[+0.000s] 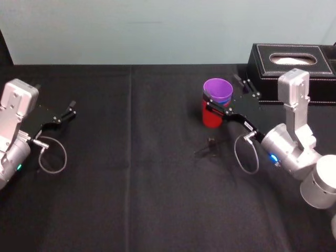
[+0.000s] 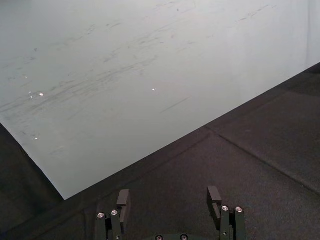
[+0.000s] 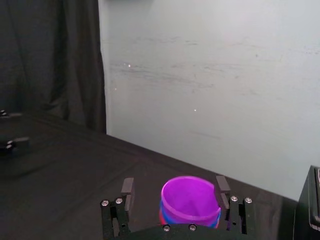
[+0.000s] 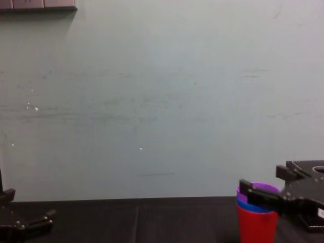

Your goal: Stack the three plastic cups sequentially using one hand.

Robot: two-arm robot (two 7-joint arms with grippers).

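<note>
Purple cup (image 1: 218, 90), blue cup (image 4: 249, 207) and red cup (image 1: 211, 117) are nested; stacking seems done. Right gripper (image 3: 174, 186) is spread open around them; left gripper (image 2: 168, 195) is parked open.

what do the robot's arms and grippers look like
The left arm and right arm are silver-grey, with rounded joints. The left gripper and right gripper are black, each with two flat blocky fingers and silver screws. A grey cable loops at each wrist.

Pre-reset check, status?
Right gripper open, fingers astride purple cup. Left gripper open, parked left. Stack upright: purple in blue cup in red cup. Black box close behind.
</note>
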